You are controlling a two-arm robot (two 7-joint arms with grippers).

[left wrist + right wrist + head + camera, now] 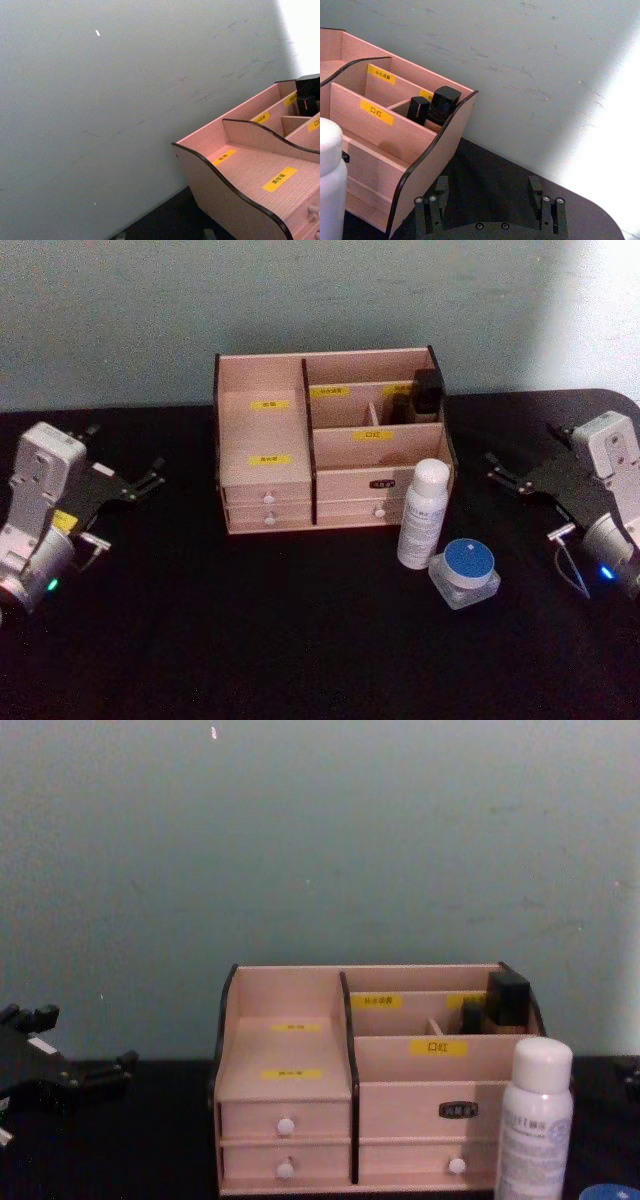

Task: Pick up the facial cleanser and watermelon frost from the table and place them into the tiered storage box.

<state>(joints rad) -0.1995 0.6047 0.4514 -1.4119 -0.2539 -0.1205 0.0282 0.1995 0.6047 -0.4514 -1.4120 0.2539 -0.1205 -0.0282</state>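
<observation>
Closest to you, at the near left of the worktop (250, 630), is the left end effector (150, 476). Its fingers are apart and empty, pointing inward toward the left wall of the tiered storage box (400, 450). Both task items sit well beyond that box from here, so I judge this arm the poorer choice for either pick.

The box stands at the back centre. Its open compartments face up, and some dark containers (428, 392) already occupy the rear right pocket.

The facial cleanser (424, 512), a white capped bottle, stands upright just before the box's right-hand drawers, with its long axis vertical. From the right end effector (500, 472) it lies inboard, to that end effector's left and a little back toward the robot. What I take for the watermelon frost (466, 571), a squat clear jar with a blue lid, sits just beside the bottle's foot. It is nearer the robot again, and I cannot tell whether the two touch.

The right end effector is the nearer one to both. Its fingers (441, 189) are spread wide with nothing between them, held low over the worktop and aimed at the box's right side wall (440, 145), with the bottle off to one side of that line. You would probably need to swing the wrist inward and bring the fingers level with the bottle's body, closing across its width. Mind the jar so close beside it.
</observation>
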